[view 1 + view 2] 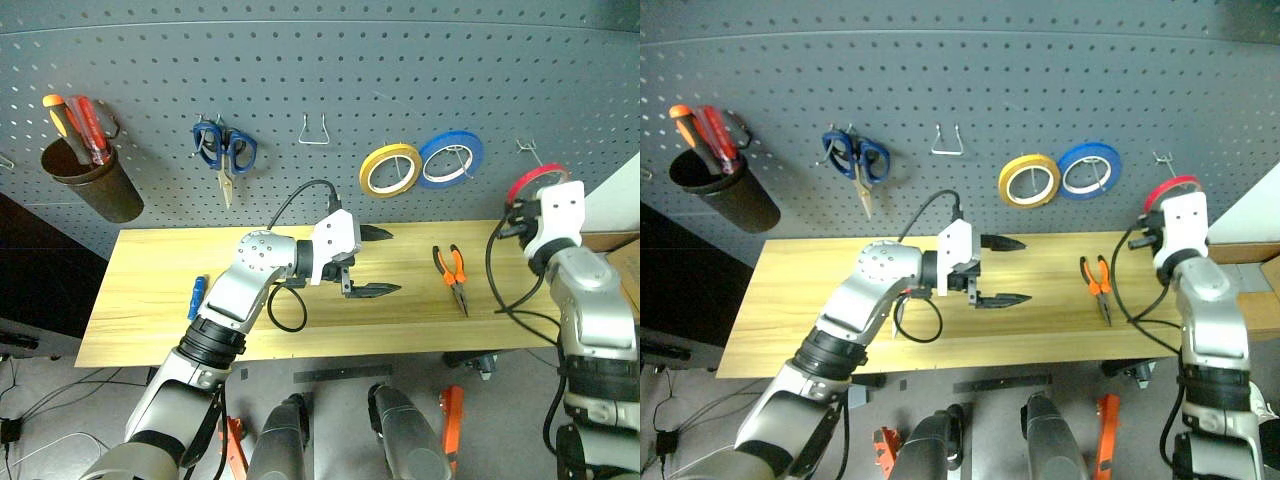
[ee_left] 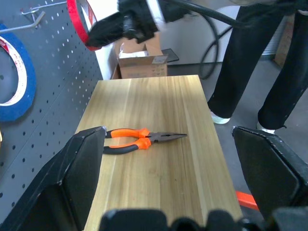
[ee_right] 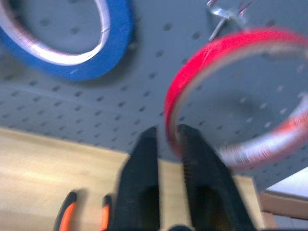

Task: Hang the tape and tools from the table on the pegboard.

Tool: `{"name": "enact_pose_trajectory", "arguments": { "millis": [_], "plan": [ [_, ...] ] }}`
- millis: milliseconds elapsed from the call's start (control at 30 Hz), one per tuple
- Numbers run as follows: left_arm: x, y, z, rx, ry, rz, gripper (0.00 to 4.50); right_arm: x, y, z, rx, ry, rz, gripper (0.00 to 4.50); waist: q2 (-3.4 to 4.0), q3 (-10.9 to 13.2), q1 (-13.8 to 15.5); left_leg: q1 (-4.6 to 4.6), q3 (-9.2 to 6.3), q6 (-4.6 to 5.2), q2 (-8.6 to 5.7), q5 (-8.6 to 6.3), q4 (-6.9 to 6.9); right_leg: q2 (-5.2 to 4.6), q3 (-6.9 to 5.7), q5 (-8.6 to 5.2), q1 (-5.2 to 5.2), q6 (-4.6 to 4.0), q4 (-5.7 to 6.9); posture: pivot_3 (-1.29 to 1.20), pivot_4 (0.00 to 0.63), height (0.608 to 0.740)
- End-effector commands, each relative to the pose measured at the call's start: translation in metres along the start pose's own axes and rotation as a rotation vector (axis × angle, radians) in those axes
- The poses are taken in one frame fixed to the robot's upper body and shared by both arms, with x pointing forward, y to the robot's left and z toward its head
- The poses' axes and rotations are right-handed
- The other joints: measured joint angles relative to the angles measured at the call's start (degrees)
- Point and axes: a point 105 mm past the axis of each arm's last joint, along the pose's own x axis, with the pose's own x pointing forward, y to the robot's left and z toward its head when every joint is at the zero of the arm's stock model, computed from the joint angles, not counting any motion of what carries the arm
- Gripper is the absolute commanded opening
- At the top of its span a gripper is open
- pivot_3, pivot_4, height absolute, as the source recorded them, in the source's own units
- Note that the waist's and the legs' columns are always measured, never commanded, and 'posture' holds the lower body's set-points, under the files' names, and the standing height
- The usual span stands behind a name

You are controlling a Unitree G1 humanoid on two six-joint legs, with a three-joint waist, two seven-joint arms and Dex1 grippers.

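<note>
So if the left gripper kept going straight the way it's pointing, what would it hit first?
Probably the right arm or its cable: the left gripper points nearly level above the table, so it would pass well above the pliers.

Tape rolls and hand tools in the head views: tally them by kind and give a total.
Tape rolls: 3, red tape, yellow roll, blue roll
Scissors: 1
Pliers: 1
Screwdrivers: 3, two in the cup, one blue-handled
Total: 8
</note>
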Motion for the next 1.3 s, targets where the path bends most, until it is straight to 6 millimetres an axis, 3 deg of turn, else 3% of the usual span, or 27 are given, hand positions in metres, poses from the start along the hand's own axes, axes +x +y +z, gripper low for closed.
{"name": "enact_pose_trajectory", "arguments": {
  "millis": [33,233,400,667,1100,1300],
  "plan": [
    [-0.009,0.002,-0.006,0.047,0.032,0.008,4.5,-0.015,0.017,-0.004,0.013,0.043,0.015,1.94,0.02,0.0,-0.1,0.0,0.01,0.0,-0.01,0.0,0.01,0.0,0.02,0.0,0.0,0.0,0.02,-0.2,0.314,0.74],
    [-0.023,0.009,-0.029,0.087,0.146,-0.006,4.5,-0.009,0.036,-0.043,0.13,0.289,-0.021,3.88,0.03,0.0,-0.6,0.03,0.06,0.0,0.03,0.01,0.3,0.07,0.08,-0.11,0.01,0.21,0.09,-0.2,0.317,0.74],
    [-0.029,0.013,-0.036,0.096,0.183,-0.014,4.5,0.013,0.045,-0.065,0.263,0.481,-0.031,3.88,0.05,0.0,-1.1,-0.02,0.08,0.0,0.06,0.01,0.53,0.08,0.09,0.0,0.03,0.19,0.16,-0.19,0.311,0.74],
    [-0.034,0.006,-0.04,0.081,0.201,-0.032,4.5,0.048,0.053,-0.084,0.313,0.579,0.014,3.88,0.06,0.0,-1.3,-0.2,0.04,0.1,0.0,-0.06,0.51,0.01,0.03,0.12,-0.05,0.0,0.12,-0.16,0.301,0.74],
    [-0.036,0.006,-0.043,0.074,0.213,-0.016,4.5,0.067,0.064,-0.098,0.224,0.618,0.042,3.88,0.05,0.0,-1.3,-0.25,0.05,0.15,-0.02,-0.09,0.58,-0.01,0.02,0.14,-0.09,0.01,0.16,-0.15,0.294,0.74],
    [-0.039,0.006,-0.046,0.062,0.215,0.001,4.5,0.07,0.068,-0.103,0.111,0.618,0.059,2.55,0.05,0.0,-1.3,-0.25,0.04,0.15,-0.02,-0.09,0.62,-0.01,0.02,0.15,-0.07,0.03,0.17,-0.15,0.286,0.74]
  ]
}}
